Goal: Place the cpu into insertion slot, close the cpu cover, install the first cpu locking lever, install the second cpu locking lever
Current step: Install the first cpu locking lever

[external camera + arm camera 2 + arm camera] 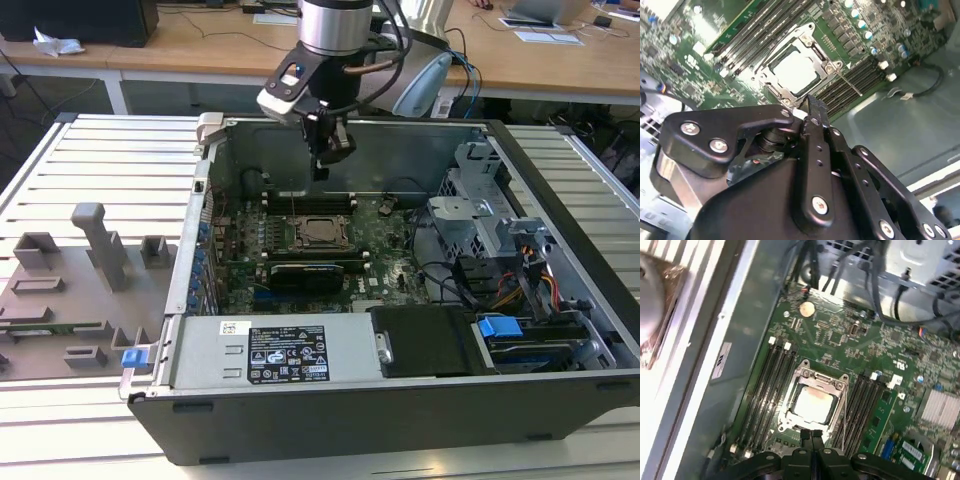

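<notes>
cpu (812,402) sits framed by cpu cover (821,379) inside the open case (420,415); claw (811,434) pressed together, empty.

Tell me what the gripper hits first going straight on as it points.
Likely the edge of the cpu cover, which frames the cpu, though depth is unclear and the memory slots alongside are possible.

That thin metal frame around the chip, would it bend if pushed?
Probably stiff: the cpu cover looks like pressed metal plate. Likely light, being a thin frame with a large window showing the cpu. Pushed sideways it probably stays put, seeming fixed to the board.
</notes>
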